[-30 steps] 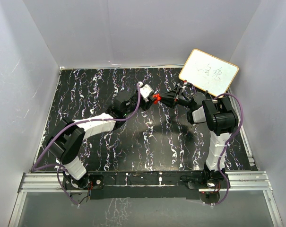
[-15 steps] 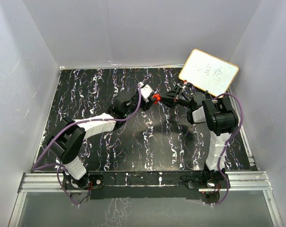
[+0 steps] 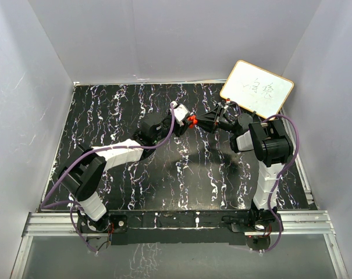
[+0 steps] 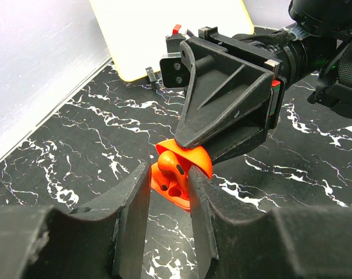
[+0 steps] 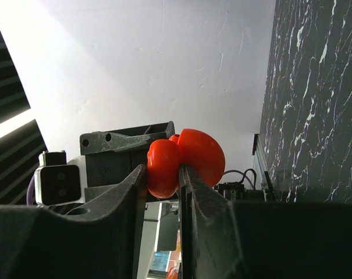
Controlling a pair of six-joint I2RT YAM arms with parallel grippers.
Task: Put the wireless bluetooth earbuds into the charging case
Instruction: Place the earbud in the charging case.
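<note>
Left hand is squeezed down pretty narrow, fingertips sitting either side of the open half of the case. There's one earbud in that open half, right at the tips. Honestly can't tell if the fingers are actually pinching it or just flanking it. Just behind that, the right hand comes in from the opposite side and is clamped tight on the case's rounded shell. So the case ends up between the two hands, around the middle of the bench toward the back. Further back, a whiteboard stands in the far right corner.
</note>
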